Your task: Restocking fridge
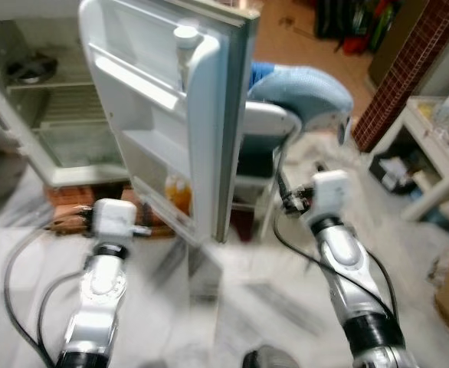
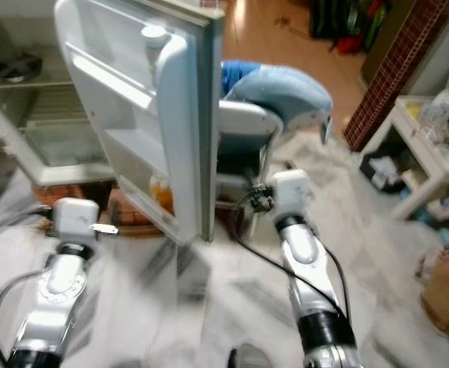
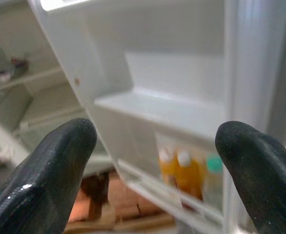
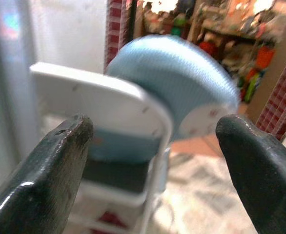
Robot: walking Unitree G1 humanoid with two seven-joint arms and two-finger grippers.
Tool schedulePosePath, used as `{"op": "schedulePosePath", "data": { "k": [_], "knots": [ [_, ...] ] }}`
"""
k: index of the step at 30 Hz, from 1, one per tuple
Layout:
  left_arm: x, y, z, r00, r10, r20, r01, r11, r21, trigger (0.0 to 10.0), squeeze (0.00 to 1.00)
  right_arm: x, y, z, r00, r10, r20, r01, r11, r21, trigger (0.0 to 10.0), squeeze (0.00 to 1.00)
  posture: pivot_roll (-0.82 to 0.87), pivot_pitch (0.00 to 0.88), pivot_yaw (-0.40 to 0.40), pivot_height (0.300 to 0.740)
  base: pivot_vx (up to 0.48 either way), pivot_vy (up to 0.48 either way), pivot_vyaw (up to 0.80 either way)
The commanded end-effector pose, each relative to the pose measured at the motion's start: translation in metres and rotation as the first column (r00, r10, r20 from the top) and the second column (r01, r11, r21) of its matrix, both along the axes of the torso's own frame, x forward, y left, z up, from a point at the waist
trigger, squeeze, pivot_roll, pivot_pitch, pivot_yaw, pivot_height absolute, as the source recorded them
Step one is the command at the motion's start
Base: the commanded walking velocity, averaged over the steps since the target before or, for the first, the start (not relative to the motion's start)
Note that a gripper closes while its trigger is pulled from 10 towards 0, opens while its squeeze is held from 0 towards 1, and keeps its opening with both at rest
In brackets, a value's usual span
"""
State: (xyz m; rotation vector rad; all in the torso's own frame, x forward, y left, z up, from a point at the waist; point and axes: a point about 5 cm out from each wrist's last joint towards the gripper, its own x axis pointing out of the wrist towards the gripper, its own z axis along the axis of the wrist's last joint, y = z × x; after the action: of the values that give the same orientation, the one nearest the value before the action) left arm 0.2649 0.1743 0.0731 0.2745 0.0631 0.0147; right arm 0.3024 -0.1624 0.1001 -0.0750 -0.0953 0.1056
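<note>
Nearest, at six o'clock in the head views: two silver arms raised over a pale, motion-blurred floor (image 1: 255, 307), neither carrying anything.

Left gripper (image 3: 153, 161) spread wide, both black fingers (image 3: 50, 165) apart with nothing between them, aimed straight at the inner face of the fridge door (image 1: 171, 115). Left wrist housing at about eight o'clock in the left eye view, just short of the door's lower corner.

Right gripper (image 4: 153, 161) likewise wide open and empty, aimed past the door's outer edge at a white chair (image 1: 267, 126) with a light blue cushion (image 1: 305, 88) draped over its back.

Next out, at twelve o'clock: the door swung fully open, inner face toward the camera, standing between the two arms. Bottom door rack holding orange bottles (image 3: 184, 170) with white caps, upright, long axis vertical, packed side by side; something teal-capped just beside them, too blurred to identify. Middle rack (image 3: 157, 109) apparently bare. White-capped bottle (image 1: 185, 46) upright in the top rack.

Farther, at ten o'clock: the fridge cabinet (image 1: 56, 115), shelves mostly bare, a dark bowl-like thing on the upper shelf, unclear.

Farthest, at two o'clock: brick pillar (image 1: 401, 69) and a low white table (image 1: 439, 161) with clutter.

Judged: no stock in hand, so a fetch likely comes first. For any door-rack placement, left arm clearly nearer, racks lying dead ahead at its twelve o'clock; right arm cut off from them by the door's edge.
</note>
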Motion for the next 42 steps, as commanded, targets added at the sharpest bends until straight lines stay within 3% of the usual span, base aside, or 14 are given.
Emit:
{"op": "schedulePosePath", "data": {
  "k": [1,7,11,20,24,29,33,36,38,39,40,41,42],
  "knots": [
    [-0.002,0.011,-0.001,0.999,0.041,-0.008,-0.041,0.999,0.007,10.0,0.00,0.003,0.011,0.006,0.999,0.032,0.027,-0.032,0.999,0.011,10.0,0.00,0.08,0.066,-0.048,0.740,0.368,0.000,0.00],
    [-0.008,0.014,-0.008,0.996,0.086,-0.037,-0.085,0.996,0.025,10.0,0.00,0.003,0.012,0.009,0.996,0.078,0.041,-0.078,0.997,-0.003,10.0,0.00,0.09,0.069,-0.048,0.740,0.000,0.000,0.00],
    [-0.025,0.024,-0.018,0.986,0.135,-0.094,-0.133,0.991,0.030,10.0,0.00,0.008,0.010,0.012,0.996,0.079,0.045,-0.079,0.997,-0.013,10.0,0.00,0.10,0.074,-0.050,0.740,0.000,0.000,0.79],
    [-0.043,0.023,-0.036,0.971,0.136,-0.197,-0.128,0.990,0.054,10.0,0.00,0.021,0.008,0.019,0.994,0.095,0.051,-0.094,0.995,-0.015,10.0,0.00,0.12,0.079,-0.063,0.740,0.000,0.000,0.79],
    [-0.046,0.019,-0.031,0.973,0.128,-0.191,-0.122,0.992,0.044,10.0,0.00,0.027,0.007,0.024,0.993,0.103,0.054,-0.102,0.995,-0.014,10.0,0.00,0.12,0.090,-0.069,0.740,0.000,0.000,0.70],
    [-0.046,0.021,-0.031,0.972,0.133,-0.195,-0.129,0.991,0.033,10.0,0.00,0.042,-0.002,0.032,0.999,-0.006,0.051,0.006,1.000,-0.003,10.0,0.00,0.13,0.088,-0.070,0.740,0.000,0.000,0.00],
    [-0.044,0.020,-0.030,0.973,0.121,-0.198,-0.121,0.993,0.016,10.0,0.00,0.045,0.001,0.034,0.999,-0.006,0.052,0.006,1.000,0.012,10.0,0.00,0.13,0.084,-0.068,0.740,0.000,0.000,0.00],
    [-0.042,0.006,-0.023,0.987,0.003,-0.162,-0.019,0.995,-0.101,10.0,0.00,0.049,0.011,0.034,0.999,0.019,0.043,-0.022,0.996,0.082,10.0,0.00,0.14,0.081,-0.065,0.740,0.000,0.000,0.00],
    [-0.042,0.005,-0.021,0.989,-0.012,-0.149,-0.004,0.994,-0.108,10.0,0.00,0.051,0.017,0.036,0.998,0.046,0.048,-0.052,0.993,0.109,10.0,0.00,0.14,0.080,-0.064,0.740,0.000,0.000,0.00],
    [-0.041,0.003,-0.020,0.991,-0.027,-0.131,0.012,0.993,-0.119,10.0,0.32,0.053,0.030,0.042,0.990,0.126,0.060,-0.134,0.978,0.158,10.0,0.00,0.14,0.077,-0.062,0.740,0.000,0.000,0.00],
    [-0.040,0.002,-0.019,0.991,-0.031,-0.127,0.015,0.992,-0.123,10.0,0.32,0.053,0.036,0.044,0.984,0.167,0.065,-0.176,0.968,0.178,10.0,0.00,0.14,0.077,-0.062,0.740,0.000,0.000,0.00],
    [-0.039,0.002,-0.019,0.992,-0.036,-0.123,0.020,0.991,-0.129,10.0,0.44,0.053,0.044,0.046,0.972,0.226,0.070,-0.235,0.949,0.212,10.0,0.00,0.14,0.075,-0.063,0.740,0.000,0.000,0.00],
    [-0.038,-0.001,-0.017,0.992,-0.065,-0.105,0.048,0.987,-0.157,10.0,1.00,0.049,0.063,0.053,0.922,0.374,0.100,-0.387,0.881,0.274,10.0,0.00,0.14,0.073,-0.063,0.740,0.000,0.000,0.00]
  ]
}}
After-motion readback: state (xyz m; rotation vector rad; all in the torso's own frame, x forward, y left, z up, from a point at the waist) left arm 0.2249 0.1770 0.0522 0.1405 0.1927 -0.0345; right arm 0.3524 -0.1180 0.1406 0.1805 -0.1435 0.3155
